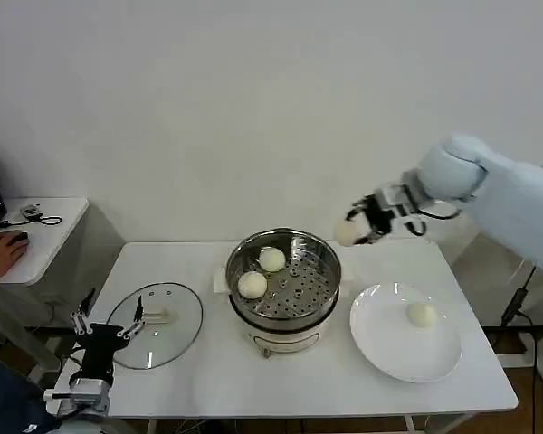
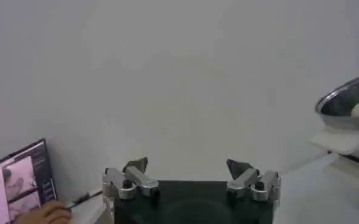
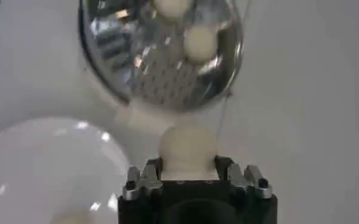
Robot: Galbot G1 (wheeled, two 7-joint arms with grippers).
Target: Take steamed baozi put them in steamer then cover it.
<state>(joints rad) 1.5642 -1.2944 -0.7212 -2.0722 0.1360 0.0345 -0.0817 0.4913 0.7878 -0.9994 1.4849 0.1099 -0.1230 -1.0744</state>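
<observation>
Right gripper [image 1: 360, 226]: I see it clamped on one steamed baozi [image 1: 347, 233], raised above the table [image 1: 199, 380], just beside the steamer's far right rim.
Left gripper [image 1: 109, 323]: fingers apart, parked at the near left corner beside the cover [image 1: 158, 324].
Steamer [image 1: 299, 298]: upright, mouth up, two buns [image 1: 271, 259] on its left side.
Cover: flat, handle's long axis across the table.
Plate [image 1: 389, 348]: one bun [image 1: 422, 314].

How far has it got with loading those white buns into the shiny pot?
Two cream-white buns already sit on the round stainless-steel steamer's perforated tray. The right gripper holds a third bun in the air beside the pot. One bun waits on the white plate, and the clear glass lid lies on the table by the open left gripper.
</observation>
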